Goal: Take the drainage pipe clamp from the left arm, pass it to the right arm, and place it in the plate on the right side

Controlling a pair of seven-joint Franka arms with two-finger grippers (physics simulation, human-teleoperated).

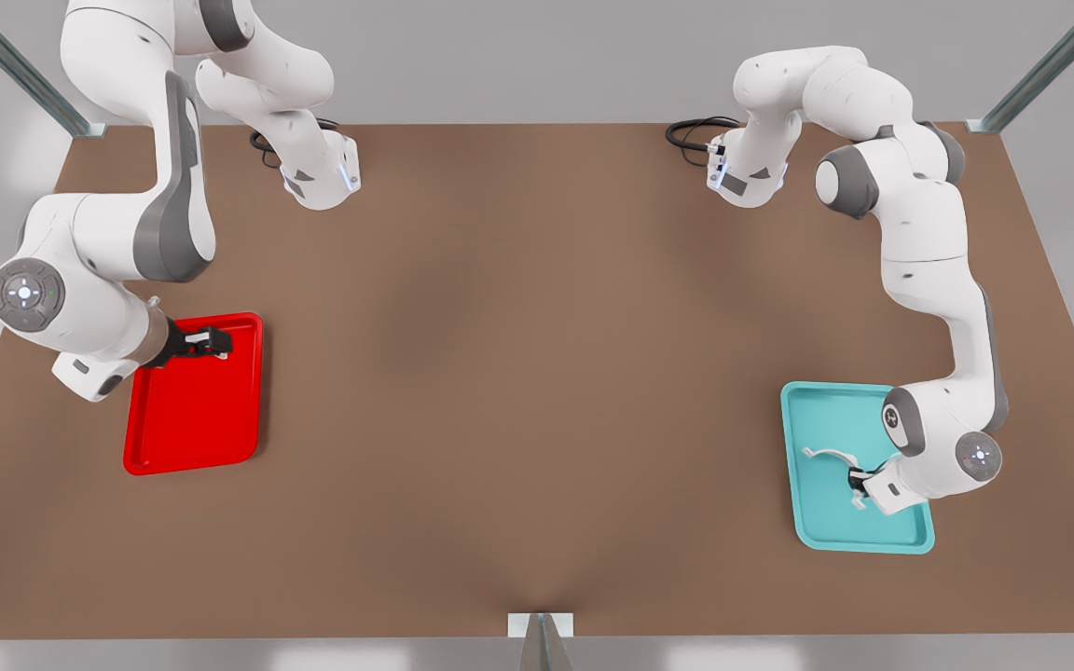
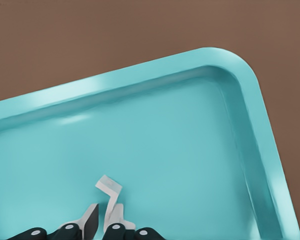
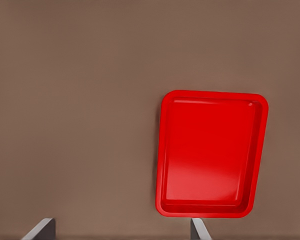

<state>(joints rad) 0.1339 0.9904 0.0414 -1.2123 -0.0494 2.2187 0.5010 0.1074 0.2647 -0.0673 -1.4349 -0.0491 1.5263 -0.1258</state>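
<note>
The left pincer point(image 1: 860, 485), on the front view's right, grips the drainage pipe clamp point(image 1: 837, 463) between its fingertips point(image 2: 116, 215) inside the teal tray point(image 1: 817, 536). Across the brown counter point(image 1: 537, 373), the right pincer point(image 1: 217, 342) hovers with fingers spread wide above the red plate point(image 1: 192, 419).
</note>
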